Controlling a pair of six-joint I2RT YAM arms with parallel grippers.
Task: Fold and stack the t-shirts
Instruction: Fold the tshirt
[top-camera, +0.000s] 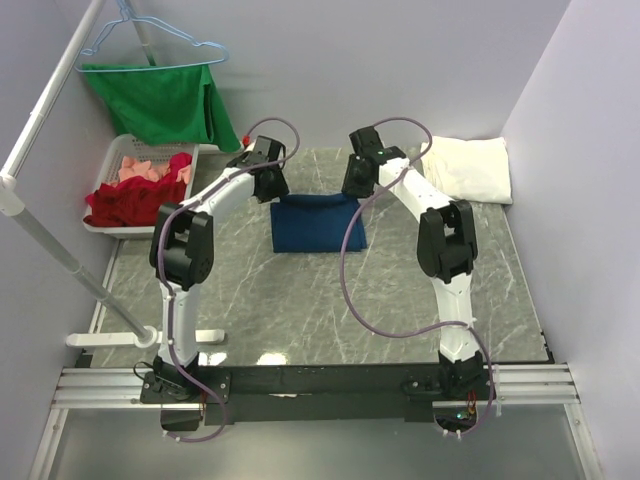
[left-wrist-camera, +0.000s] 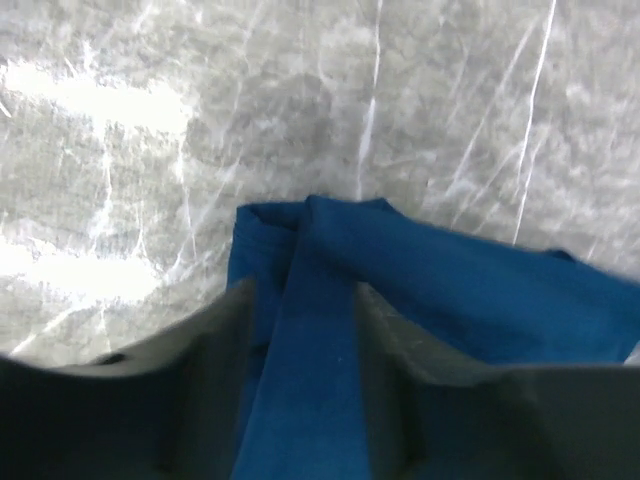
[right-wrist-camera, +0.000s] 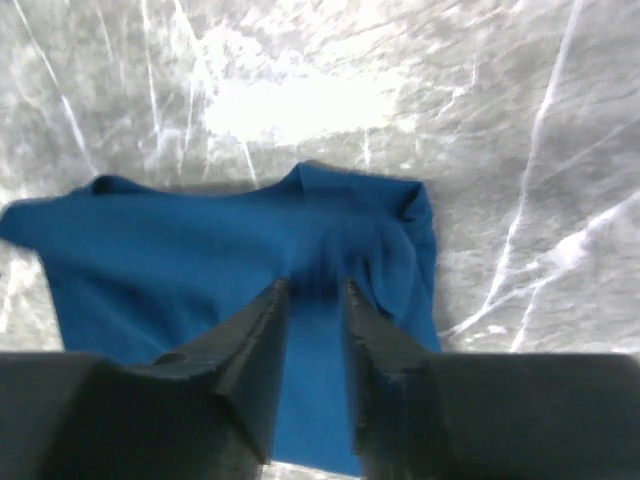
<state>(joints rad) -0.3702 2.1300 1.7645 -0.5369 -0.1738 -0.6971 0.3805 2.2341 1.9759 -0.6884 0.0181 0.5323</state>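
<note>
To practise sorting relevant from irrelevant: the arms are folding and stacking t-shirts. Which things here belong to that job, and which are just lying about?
Part of the job:
navy t-shirt, folded mid-table
white t-shirt, folded at the table's far right

Just lying about:
green garment on a hanger
white basket
red and pink clothes in it

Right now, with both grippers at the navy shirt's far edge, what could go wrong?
1. The navy t-shirt lies between the parted fingers of the left gripper and right gripper; lifting off could snag it and undo the fold.
2. Its corner by the left gripper looks bunched; a stack may sit uneven.
</note>
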